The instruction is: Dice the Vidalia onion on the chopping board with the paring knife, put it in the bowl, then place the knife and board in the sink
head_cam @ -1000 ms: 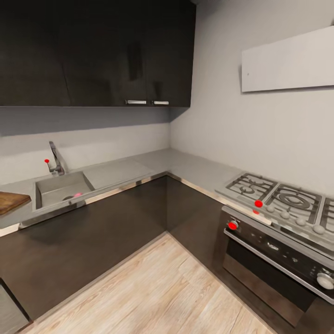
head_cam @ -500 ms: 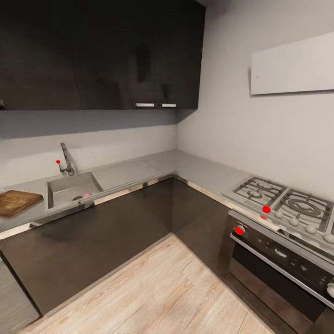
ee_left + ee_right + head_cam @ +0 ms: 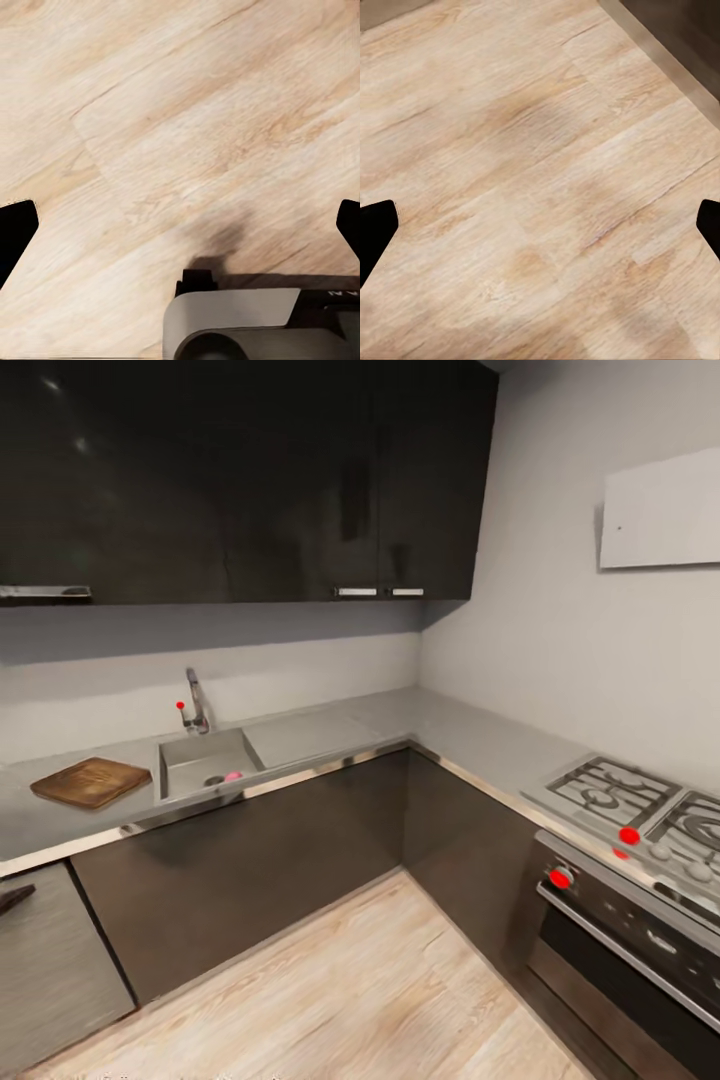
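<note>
Looking across an L-shaped kitchen, the head view shows the grey surface [image 3: 470, 735] running along two walls. The sink [image 3: 190, 755], with its tap [image 3: 196, 703], is set into the far run; the Vidalia onion [image 3: 233, 776] lies inside the basin beside the drain. The chopping board [image 3: 90, 781] rests flat on the surface just left of the sink. A hob [image 3: 640, 810] and oven [image 3: 620, 950] occupy the right run, above the wooden floor [image 3: 350, 990].

Left wrist view: left end effector [image 3: 180, 225] released, fingertips [image 3: 15, 232] wide apart over floor.

Right wrist view: right end effector [image 3: 540, 225] likewise released, empty, above floor beside a dark plinth [image 3: 682, 37].
</note>
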You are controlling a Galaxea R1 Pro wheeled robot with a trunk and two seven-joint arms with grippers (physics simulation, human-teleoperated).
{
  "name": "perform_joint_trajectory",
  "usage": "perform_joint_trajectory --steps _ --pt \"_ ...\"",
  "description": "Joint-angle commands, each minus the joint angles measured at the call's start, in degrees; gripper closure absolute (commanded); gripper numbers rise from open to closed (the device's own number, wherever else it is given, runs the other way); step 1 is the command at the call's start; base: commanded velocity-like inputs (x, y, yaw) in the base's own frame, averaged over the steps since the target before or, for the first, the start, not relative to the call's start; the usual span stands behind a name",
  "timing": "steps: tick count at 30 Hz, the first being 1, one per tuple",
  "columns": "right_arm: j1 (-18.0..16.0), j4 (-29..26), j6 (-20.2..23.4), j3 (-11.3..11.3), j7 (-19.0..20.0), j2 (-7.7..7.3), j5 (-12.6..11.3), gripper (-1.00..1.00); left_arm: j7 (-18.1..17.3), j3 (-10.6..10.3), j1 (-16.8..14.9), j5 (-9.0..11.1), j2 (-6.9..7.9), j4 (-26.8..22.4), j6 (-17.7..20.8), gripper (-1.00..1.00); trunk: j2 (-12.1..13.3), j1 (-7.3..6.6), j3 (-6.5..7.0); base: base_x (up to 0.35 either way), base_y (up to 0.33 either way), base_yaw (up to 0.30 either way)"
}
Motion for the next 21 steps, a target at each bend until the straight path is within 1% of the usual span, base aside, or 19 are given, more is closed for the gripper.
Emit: perform_joint_trajectory --steps 1,21 --pt "0.0 0.0 -0.1 0.0 0.0 0.00 0.1 -1.00 0.0 0.0 0.0 0.0 0.00 0.0 -0.1 -1.00 0.4 -0.22 0.13 0.000 0.000 0.255" --pt "0.0 0.0 -0.1 0.0 0.0 0.00 0.1 -1.00 0.0 0.0 0.0 0.0 0.00 0.0 -0.1 -1.00 8.4 -4.61 3.72 0.000 0.000 0.255"
